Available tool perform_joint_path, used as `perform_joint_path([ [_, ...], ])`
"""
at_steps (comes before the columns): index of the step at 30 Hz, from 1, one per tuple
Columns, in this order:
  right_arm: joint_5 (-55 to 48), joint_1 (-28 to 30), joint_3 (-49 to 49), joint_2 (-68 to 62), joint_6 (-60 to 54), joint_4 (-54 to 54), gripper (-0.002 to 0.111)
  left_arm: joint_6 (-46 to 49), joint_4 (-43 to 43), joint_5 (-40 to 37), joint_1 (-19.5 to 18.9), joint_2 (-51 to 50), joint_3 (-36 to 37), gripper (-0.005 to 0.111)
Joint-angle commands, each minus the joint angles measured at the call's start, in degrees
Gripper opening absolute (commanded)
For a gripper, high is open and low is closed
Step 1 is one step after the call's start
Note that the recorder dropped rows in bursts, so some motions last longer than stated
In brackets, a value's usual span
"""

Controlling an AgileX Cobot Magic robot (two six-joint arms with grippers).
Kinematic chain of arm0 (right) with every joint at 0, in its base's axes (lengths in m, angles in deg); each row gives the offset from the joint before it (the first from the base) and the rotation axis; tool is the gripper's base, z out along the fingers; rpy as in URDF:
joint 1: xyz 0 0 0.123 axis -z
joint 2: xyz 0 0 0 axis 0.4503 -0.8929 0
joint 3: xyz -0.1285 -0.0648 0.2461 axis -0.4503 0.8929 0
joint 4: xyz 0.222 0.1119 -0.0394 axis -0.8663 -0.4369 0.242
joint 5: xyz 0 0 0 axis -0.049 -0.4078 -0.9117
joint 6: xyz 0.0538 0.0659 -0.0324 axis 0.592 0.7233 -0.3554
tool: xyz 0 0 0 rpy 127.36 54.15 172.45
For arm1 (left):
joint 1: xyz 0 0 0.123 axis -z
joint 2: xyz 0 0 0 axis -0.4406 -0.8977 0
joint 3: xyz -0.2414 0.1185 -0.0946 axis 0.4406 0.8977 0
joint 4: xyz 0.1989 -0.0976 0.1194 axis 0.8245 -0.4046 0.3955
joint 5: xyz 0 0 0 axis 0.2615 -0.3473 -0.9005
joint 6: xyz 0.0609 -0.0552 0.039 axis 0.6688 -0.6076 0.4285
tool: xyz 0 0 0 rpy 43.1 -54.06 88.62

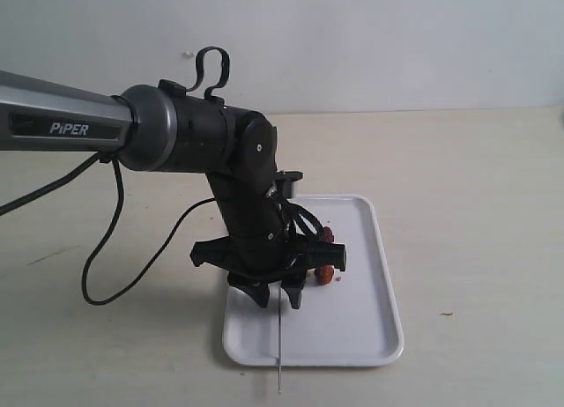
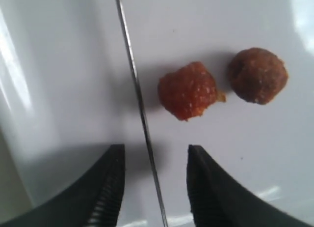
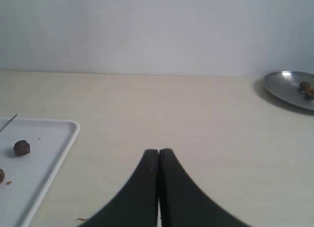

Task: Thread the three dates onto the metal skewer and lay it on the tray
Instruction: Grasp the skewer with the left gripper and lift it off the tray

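Note:
The white tray [image 1: 352, 323] lies on the table with the metal skewer [image 1: 279, 345] along its left side, one end sticking out over the front rim. My left gripper [image 1: 277, 297] hangs low over the tray. In the left wrist view it [image 2: 155, 149] stands open, its fingers on either side of the skewer [image 2: 135, 74] without touching it. Three dates [image 2: 188, 91] [image 2: 257, 75] lie loose on the tray [image 2: 59, 65] beside the rod. The left gripper partly hides them in the exterior view [image 1: 327, 272]. My right gripper [image 3: 158, 151] is shut on nothing, over bare table to the tray's [image 3: 68, 126] right.
A round metal plate [image 3: 284, 87] holding small brown lumps [image 3: 306, 88] stands at the far right of the right wrist view. A tiny brown crumb [image 1: 447, 314] lies on the table right of the tray. The left arm's cable [image 1: 106, 248] loops over the table on the left.

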Motion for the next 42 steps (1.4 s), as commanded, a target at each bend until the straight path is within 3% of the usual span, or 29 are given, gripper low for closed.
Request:
perform_joint_path([
  [1, 0.26, 0.15, 0.25, 0.36, -0.2, 0.37, 0.0, -1.12, -0.26, 1.5, 0.31, 0.0, -0.33, 0.042],
  [12, 0.26, 0.15, 0.25, 0.36, -0.2, 0.37, 0.0, -1.59, 1.55, 0.43, 1.75, -2.08, -0.24, 0.041],
  [15, 0.26, 0.15, 0.25, 0.36, -0.2, 0.37, 0.0, -1.59, 1.77, 0.31, 1.75, -2.69, -0.24, 0.032],
  [20, 0.26, 0.15, 0.25, 0.36, -0.2, 0.37, 0.0, -1.59, 1.54, -1.15, 1.75, -2.56, -0.24, 0.0],
  [27, 0.26, 0.15, 0.25, 0.36, -0.2, 0.37, 0.0, -0.89, 2.94, -3.85, 1.59, 2.0, -0.24, 0.0],
  [36, 0.26, 0.15, 0.25, 0.36, -0.2, 0.37, 0.0, -3.18, 17.57, -8.68, 0.82, 12.58, -0.24, 0.0],
  [42, 0.26, 0.15, 0.25, 0.36, -0.2, 0.37, 0.0, -0.87, 35.64, -16.0, 1.1, 18.53, 1.65, 0.0],
])
